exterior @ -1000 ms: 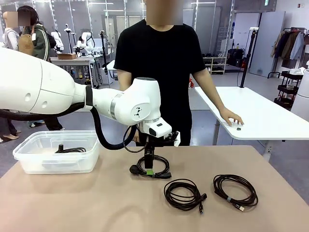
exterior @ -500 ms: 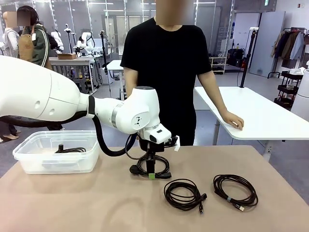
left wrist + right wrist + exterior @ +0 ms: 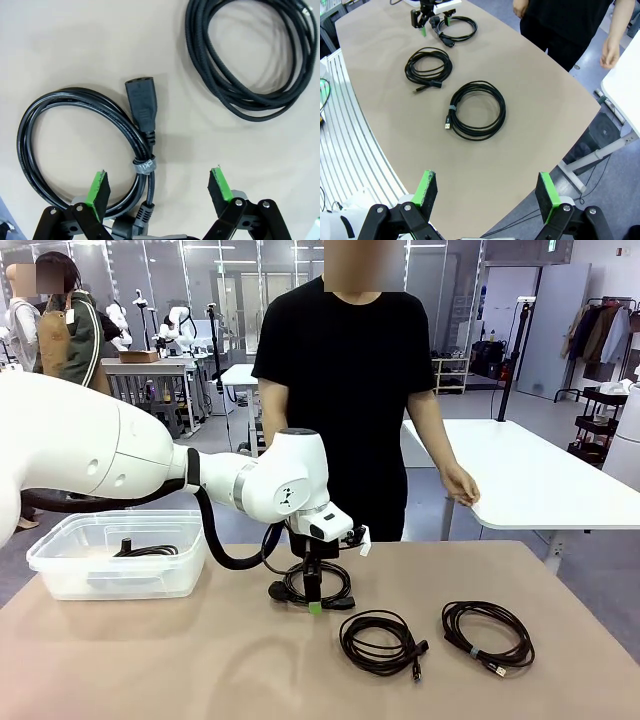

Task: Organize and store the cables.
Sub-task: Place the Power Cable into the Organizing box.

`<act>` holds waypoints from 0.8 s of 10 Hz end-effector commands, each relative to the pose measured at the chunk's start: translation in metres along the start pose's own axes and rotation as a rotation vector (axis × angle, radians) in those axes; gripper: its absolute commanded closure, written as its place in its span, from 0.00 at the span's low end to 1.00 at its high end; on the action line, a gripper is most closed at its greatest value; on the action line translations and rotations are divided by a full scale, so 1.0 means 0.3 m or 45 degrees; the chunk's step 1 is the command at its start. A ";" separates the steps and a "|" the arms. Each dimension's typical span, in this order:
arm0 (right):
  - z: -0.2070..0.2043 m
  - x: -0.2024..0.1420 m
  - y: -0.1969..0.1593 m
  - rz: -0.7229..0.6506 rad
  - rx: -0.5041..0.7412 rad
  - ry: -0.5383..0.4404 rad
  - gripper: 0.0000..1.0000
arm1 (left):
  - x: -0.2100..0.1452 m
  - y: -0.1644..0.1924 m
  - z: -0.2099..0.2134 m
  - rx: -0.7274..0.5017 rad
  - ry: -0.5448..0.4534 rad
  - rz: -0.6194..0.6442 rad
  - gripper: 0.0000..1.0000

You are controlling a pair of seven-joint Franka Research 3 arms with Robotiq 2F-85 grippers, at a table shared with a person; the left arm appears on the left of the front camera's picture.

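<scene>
Three cables lie coiled on the tan table. My left gripper (image 3: 313,596) stands open, pointing down over the leftmost coil (image 3: 335,585). In the left wrist view the banded side of that coil (image 3: 143,165) lies between the green fingers (image 3: 97,187), and its plug (image 3: 142,102) lies just ahead. A second coil (image 3: 378,640) lies to its right, seen again at the wrist view's top right (image 3: 250,109). The third coil (image 3: 487,633) carries a pale band. My right gripper (image 3: 487,195) is open and bare, high above the table, with that banded coil (image 3: 477,111) below it.
A clear plastic bin (image 3: 60,570) at the table's left holds another black cable (image 3: 150,550). A person (image 3: 340,390) stands at the far edge, one hand (image 3: 460,485) near a white side table (image 3: 540,480).
My left gripper has come down a little closer over the leftmost coil. The person's hand has lifted off the white side table and drawn back.
</scene>
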State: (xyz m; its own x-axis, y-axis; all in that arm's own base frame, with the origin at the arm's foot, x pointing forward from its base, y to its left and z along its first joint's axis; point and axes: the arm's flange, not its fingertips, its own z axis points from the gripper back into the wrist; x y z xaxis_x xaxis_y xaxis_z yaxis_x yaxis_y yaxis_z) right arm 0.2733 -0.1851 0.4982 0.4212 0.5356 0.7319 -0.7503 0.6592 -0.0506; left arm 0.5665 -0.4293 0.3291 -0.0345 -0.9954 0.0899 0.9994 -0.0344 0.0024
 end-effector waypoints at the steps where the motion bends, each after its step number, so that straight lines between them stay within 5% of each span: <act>1: 0.002 -0.007 0.003 0.018 0.008 -0.010 0.00 | 0.005 0.036 -0.018 -0.040 -0.032 0.043 0.00; 3: 0.002 -0.007 0.003 0.018 0.008 -0.010 0.00 | 0.011 0.043 -0.022 -0.044 -0.030 0.042 0.00; 5: 0.002 -0.007 0.003 0.018 0.008 -0.010 0.00 | 0.011 0.048 -0.028 -0.039 -0.020 0.046 0.22; 7: 0.002 -0.007 0.003 0.018 0.008 -0.010 0.00 | 0.008 0.048 -0.035 -0.039 -0.011 0.040 0.82; 8: 0.002 -0.007 0.003 0.018 0.008 -0.010 0.00 | 0.011 0.056 -0.049 -0.055 0.002 0.038 1.00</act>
State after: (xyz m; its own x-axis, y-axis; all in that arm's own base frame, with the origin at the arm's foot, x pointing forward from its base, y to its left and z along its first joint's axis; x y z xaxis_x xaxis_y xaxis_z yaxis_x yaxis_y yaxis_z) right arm 0.2733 -0.1851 0.4982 0.4211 0.5356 0.7320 -0.7504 0.6591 -0.0506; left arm 0.5788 -0.4311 0.3158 -0.0158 -0.9952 0.0968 0.9997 -0.0175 -0.0171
